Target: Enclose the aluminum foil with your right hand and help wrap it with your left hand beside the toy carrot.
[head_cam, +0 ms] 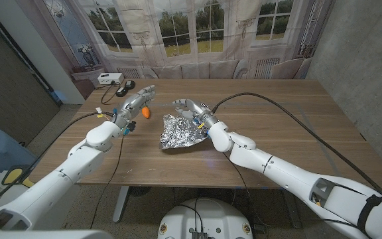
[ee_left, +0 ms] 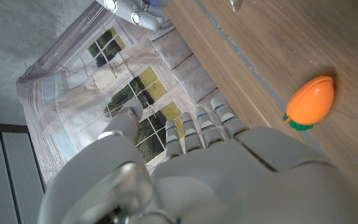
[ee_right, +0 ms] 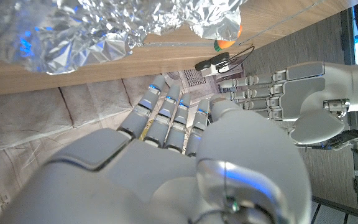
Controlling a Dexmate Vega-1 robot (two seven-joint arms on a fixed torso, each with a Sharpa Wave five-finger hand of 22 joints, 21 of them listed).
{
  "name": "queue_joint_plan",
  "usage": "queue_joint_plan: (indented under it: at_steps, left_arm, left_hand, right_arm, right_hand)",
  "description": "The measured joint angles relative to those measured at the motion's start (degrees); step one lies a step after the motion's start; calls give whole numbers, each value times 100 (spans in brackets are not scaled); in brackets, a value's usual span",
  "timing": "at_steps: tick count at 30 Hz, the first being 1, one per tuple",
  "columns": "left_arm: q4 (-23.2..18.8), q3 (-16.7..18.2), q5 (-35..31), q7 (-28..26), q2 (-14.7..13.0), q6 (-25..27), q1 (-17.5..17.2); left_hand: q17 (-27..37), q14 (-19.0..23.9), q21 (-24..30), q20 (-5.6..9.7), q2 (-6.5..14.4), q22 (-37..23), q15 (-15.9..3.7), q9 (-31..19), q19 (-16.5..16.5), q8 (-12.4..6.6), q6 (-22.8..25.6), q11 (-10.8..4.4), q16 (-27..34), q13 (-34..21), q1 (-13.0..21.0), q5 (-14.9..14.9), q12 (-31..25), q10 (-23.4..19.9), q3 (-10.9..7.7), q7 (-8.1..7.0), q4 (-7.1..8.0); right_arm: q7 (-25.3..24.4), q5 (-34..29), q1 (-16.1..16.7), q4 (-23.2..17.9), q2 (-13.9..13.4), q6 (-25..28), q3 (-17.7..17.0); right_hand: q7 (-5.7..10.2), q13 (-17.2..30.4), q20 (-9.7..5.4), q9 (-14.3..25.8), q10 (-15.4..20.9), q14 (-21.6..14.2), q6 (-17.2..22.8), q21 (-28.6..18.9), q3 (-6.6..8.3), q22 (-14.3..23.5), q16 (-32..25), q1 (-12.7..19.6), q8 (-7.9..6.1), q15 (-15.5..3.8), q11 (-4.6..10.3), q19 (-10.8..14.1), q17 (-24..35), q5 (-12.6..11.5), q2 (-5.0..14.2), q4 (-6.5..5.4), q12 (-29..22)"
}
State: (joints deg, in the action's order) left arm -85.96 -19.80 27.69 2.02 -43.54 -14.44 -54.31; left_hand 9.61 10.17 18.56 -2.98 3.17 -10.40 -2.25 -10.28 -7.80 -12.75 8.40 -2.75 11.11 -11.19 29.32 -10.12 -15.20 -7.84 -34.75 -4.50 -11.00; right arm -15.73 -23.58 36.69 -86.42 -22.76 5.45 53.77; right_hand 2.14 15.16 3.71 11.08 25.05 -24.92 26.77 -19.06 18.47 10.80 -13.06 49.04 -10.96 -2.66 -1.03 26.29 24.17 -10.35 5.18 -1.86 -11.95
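A crumpled sheet of aluminum foil (head_cam: 183, 130) lies on the wooden table (head_cam: 290, 139) near its middle. It also appears in the right wrist view (ee_right: 98, 31). My right hand (head_cam: 191, 108) hovers at the foil's far edge with its fingers (ee_right: 166, 118) spread and curved, holding nothing. The orange toy carrot (head_cam: 146, 113) with a green stub lies just left of the foil, seen also as the carrot (ee_left: 311, 102) and the carrot (ee_right: 227, 42). My left hand (head_cam: 135, 102) is beside the carrot on its left, fingers (ee_left: 199, 127) stretched out and empty. The right wrist view shows this left hand (ee_right: 309, 93) too.
A white box (head_cam: 108, 78) and two small black objects (head_cam: 128, 84) sit at the table's far left corner. A black cable (head_cam: 284, 106) arcs over the table's right half. Behind the table hangs a cloth printed with a sofa (head_cam: 204, 70) and windows.
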Motion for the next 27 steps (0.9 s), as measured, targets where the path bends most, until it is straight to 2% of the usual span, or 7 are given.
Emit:
queue_joint_plan:
  at_steps: [5,10,15,19,22,25,27]
  left_arm:
    - [-234,-66,-229,25,-244,169,1]
    - [-495,-114,-460,28,-469,356,-30]
    - [-808,-133,-714,-44,-690,529,-110]
    - [-1016,-132,-858,-109,-837,615,-188]
    - [-1140,-114,-942,-153,-915,649,-256]
    - [-1245,-73,-1001,-194,-985,651,-332]
    - [-1288,-56,-1018,-201,-1013,650,-374]
  left_hand:
    - [0,0,-59,32,-386,0,0,-27,-49,27,-49,-94,-1,-16,386,-6,72,-50,114,-49,3]
    - [15,-2,-103,32,-650,0,1,-27,-112,28,-76,-99,-52,-16,725,-88,110,-44,208,-76,17]
    - [15,-293,-205,-95,-880,-6,107,-27,-45,89,-199,-168,-117,-42,1036,-168,191,61,343,-153,74]
    - [14,-417,-249,-123,-933,-15,180,-27,-17,111,-220,-148,-117,-43,1144,-183,238,131,391,-173,122]
    - [14,-445,-249,-134,-932,-15,153,-27,-6,133,-251,-154,-117,-43,1143,-183,238,158,428,-204,160]
    - [14,-444,-289,-153,-932,-15,153,-27,15,133,-251,-154,-117,-43,1143,-183,238,158,501,-204,185]
    - [14,-464,-289,-154,-932,-15,133,-26,15,133,-251,-154,-117,-43,1143,-183,238,158,523,-204,207]
  right_arm:
    - [246,83,120,-274,-201,52,-83]
    - [475,156,226,-535,-379,102,-167]
    - [601,169,334,-793,-514,174,-240]
    - [666,175,400,-957,-577,206,-298]
    - [666,203,471,-1070,-602,210,-373]
    - [588,282,552,-1150,-599,169,-465]
    - [536,339,585,-1203,-586,94,-519]
  right_hand:
    - [-57,0,84,27,-250,177,-272,45,-206,0,57,-280,50,10,-62,-109,-23,0,-191,-34,67]
    - [-99,0,121,27,-429,369,-367,144,-267,0,142,-386,60,16,-102,-265,-54,-29,-265,-18,75]
    - [-89,0,185,27,-535,620,-440,277,-298,-8,214,-443,60,22,-80,-539,-128,-33,-311,13,75]
    - [-20,-27,321,27,-678,895,-549,477,-355,-15,250,-567,42,30,-58,-949,-217,-96,-337,70,75]
    - [11,-46,401,52,-746,1024,-581,624,-410,-34,250,-717,14,42,13,-1246,-273,-96,-277,12,75]
    - [11,-54,420,53,-712,1021,-581,643,-432,-42,220,-808,-8,40,44,-1323,-304,-96,-186,-10,75]
    - [11,-54,451,53,-714,1021,-580,643,-455,-42,220,-820,-8,40,43,-1208,-350,-114,-175,-4,75]
